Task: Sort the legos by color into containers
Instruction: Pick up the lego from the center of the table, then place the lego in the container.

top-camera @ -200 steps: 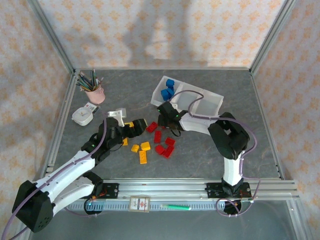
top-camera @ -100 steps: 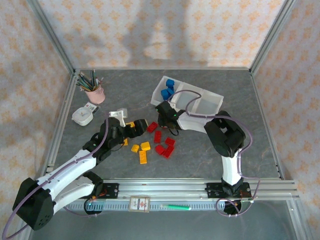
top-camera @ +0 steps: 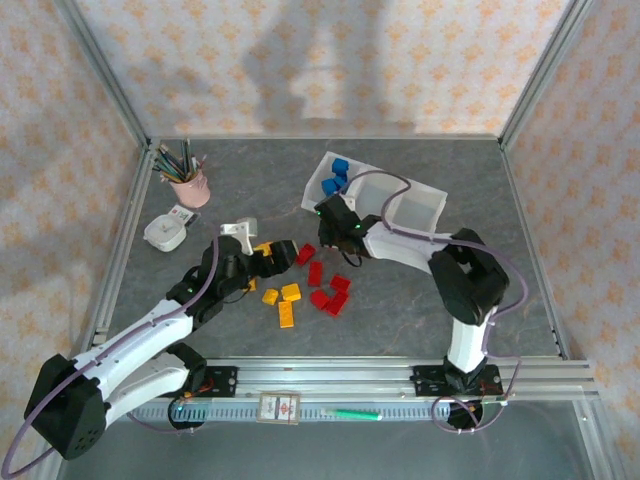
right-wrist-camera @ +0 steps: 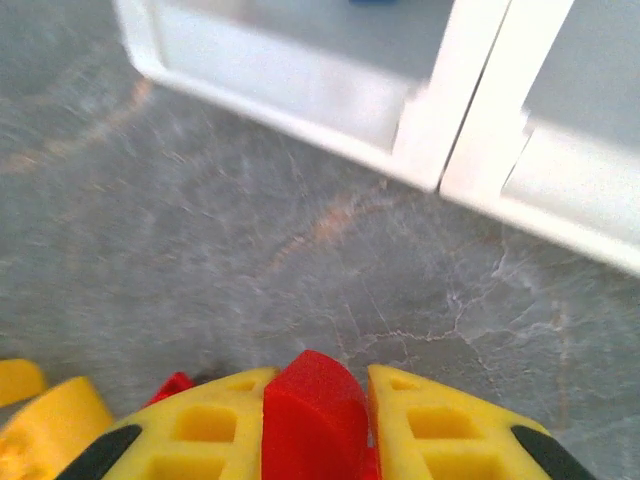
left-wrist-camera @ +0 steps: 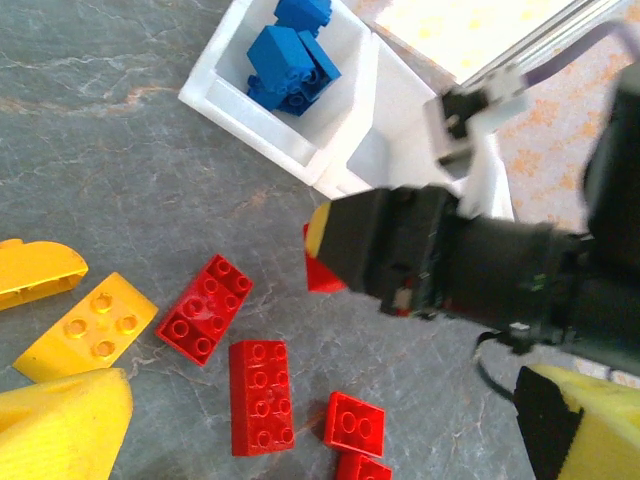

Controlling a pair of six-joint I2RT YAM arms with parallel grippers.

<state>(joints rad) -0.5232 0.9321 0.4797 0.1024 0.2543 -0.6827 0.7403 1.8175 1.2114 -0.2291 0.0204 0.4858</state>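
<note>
My right gripper (top-camera: 331, 217) is shut on a red lego (right-wrist-camera: 314, 412), which is pinched between its yellow fingertips just off the table, close in front of the white containers (top-camera: 415, 183). In the left wrist view the same brick (left-wrist-camera: 322, 268) peeks from under the black gripper body. Blue legos (top-camera: 335, 176) lie in the left compartment; the other two look bare. My left gripper (top-camera: 276, 254) is open above the loose pile, its yellow fingers (left-wrist-camera: 62, 432) wide apart. Several red legos (top-camera: 316, 273) and yellow legos (top-camera: 290, 292) lie on the table.
A pink cup of pencils (top-camera: 188, 181) and a small white dish (top-camera: 165, 233) stand at the back left. The tray wall (right-wrist-camera: 300, 85) is directly ahead of the right gripper. Metal frame rails (top-camera: 330, 372) run along the near edge.
The right gripper has shut on a red lego from the pile and moved it slightly back, toward the tray. The left arm has barely moved.
</note>
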